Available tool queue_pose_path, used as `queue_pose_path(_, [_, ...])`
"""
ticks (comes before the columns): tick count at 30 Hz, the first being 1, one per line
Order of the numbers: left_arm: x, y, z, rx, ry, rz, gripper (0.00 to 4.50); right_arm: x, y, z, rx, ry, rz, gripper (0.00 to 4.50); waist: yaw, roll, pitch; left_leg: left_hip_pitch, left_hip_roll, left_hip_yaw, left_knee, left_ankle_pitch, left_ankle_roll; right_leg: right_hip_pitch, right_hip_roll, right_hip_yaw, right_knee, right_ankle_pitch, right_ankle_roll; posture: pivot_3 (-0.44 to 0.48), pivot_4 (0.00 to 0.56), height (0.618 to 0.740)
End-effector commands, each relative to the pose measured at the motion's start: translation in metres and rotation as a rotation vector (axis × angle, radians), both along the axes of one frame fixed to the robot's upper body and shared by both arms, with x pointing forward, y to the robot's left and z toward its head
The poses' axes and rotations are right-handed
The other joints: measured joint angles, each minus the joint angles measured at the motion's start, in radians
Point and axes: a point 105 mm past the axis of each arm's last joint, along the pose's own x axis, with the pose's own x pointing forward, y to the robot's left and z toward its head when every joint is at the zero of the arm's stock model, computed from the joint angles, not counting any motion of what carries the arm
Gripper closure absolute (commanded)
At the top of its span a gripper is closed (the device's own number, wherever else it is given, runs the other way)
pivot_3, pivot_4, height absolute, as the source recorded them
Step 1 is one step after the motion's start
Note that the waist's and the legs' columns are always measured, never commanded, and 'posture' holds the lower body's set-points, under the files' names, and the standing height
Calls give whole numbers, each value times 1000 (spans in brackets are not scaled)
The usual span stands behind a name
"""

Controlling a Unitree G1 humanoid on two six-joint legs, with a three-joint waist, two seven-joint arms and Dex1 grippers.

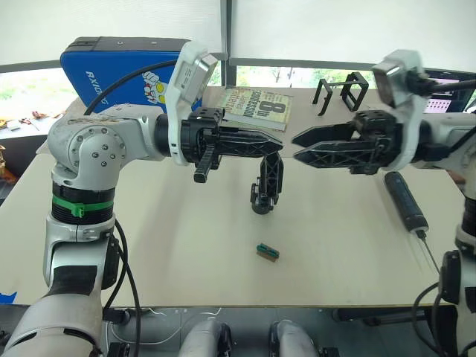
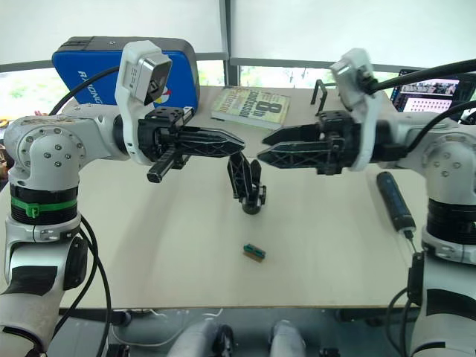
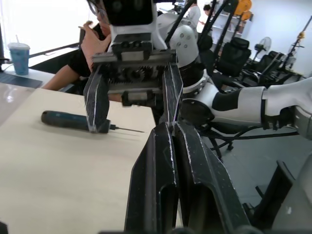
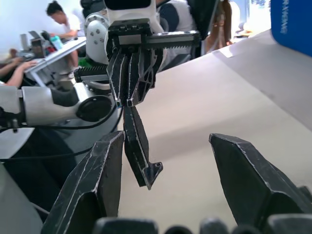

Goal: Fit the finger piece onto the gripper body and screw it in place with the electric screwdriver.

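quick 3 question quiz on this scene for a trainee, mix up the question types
1. True or false: the right hand is holding the electric screwdriver.
2. What is the left hand shut on? A: the book. B: the finger piece. C: the green-and-brown block.
3. Fill in: the right hand's fingers are ____.

Key: 1 false, the screwdriver lies on the table beside that arm. 2 B. 3 open.

Finger piece (image 1: 269,181) hangs from left hand (image 1: 277,145); electric screwdriver (image 1: 405,201) lies flat.
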Motion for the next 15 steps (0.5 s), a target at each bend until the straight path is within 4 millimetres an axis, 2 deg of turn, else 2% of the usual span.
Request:
queue_pose_path(1, [-5,-3,12,-26,-39,-18,4500,-9,6,7,7,-24,40,1404,4,0,0,0,0,0,0,0,0,0,0,0,0,0,0,0,150,740])
queue_pose_path(15, [-6,2,15,-58,-30,-13,4500,-22,12,3,27,-32,83,1404,5,0,0,0,0,-1,0,0,0,0,0,0,0,0,0,0,150,740])
